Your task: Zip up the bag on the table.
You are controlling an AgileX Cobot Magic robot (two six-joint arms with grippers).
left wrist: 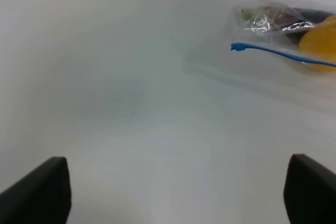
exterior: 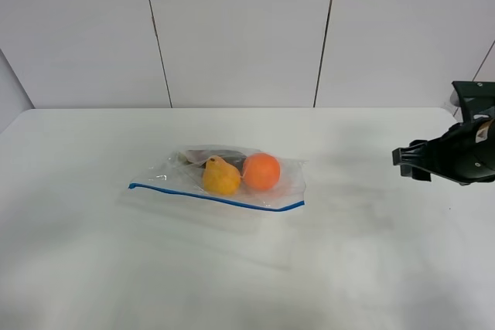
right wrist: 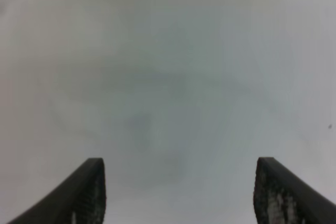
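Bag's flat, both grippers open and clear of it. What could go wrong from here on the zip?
1. The bag lies loose on the smooth table; a one-sided pull on the blue zip strip may just drag it.
2. The yellow fruit and the orange bulge near the strip, so it may not seal flat.

Clear, crinkly, glossy plastic bag (exterior: 224, 173) with blue plastic zip strip (exterior: 216, 197); smooth matt white table (exterior: 93, 268).

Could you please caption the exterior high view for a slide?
Clear bag of fruit lies on the white table; right gripper open nearby.
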